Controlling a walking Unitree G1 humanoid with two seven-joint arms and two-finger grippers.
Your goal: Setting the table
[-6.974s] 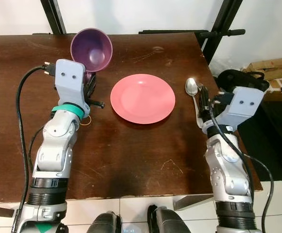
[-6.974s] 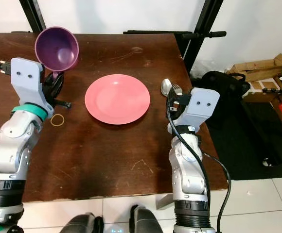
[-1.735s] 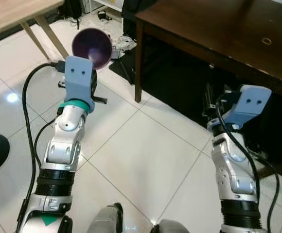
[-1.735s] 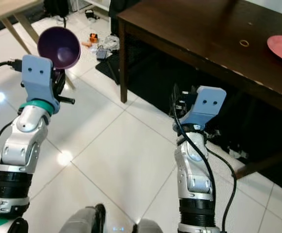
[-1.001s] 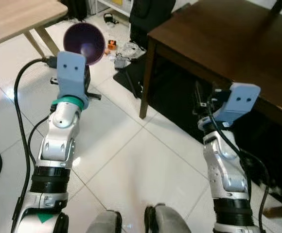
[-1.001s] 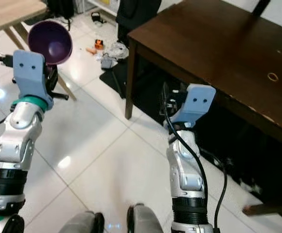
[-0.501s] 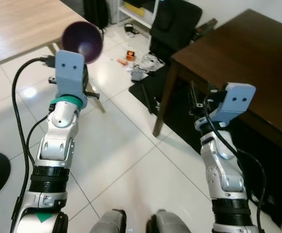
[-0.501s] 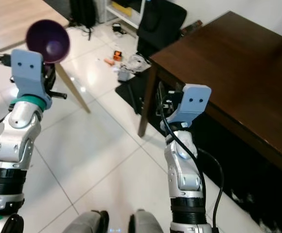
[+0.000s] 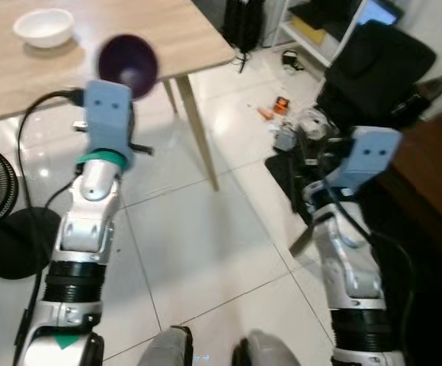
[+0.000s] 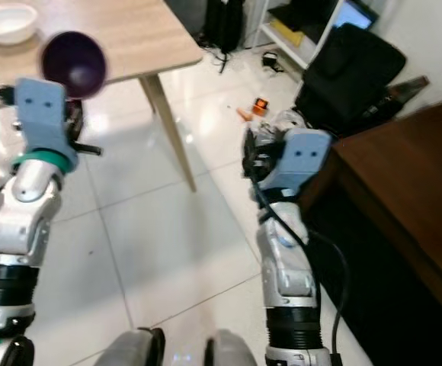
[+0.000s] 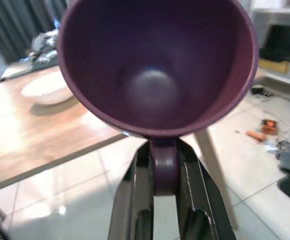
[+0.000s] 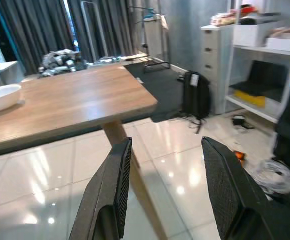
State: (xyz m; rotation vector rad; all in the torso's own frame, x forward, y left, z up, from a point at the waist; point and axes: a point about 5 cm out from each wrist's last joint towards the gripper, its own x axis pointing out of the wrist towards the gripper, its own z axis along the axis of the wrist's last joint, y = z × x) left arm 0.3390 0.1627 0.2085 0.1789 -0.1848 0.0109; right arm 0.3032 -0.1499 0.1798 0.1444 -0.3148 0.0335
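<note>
While in left tool (image 11: 157, 200), one purple cup (image 11: 155, 65).

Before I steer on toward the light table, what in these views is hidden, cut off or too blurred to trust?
- Light wooden table: head views cut its far side at the frame edge.
- White bowl: the purple cup covers part of it in the left wrist view; its contents are not visible.
- Left gripper: shut on the cup's handle, which hides the fingertips.
- Floor clutter: motion blur, too small to identify.
- Right gripper: open, nothing between the fingers.
</note>
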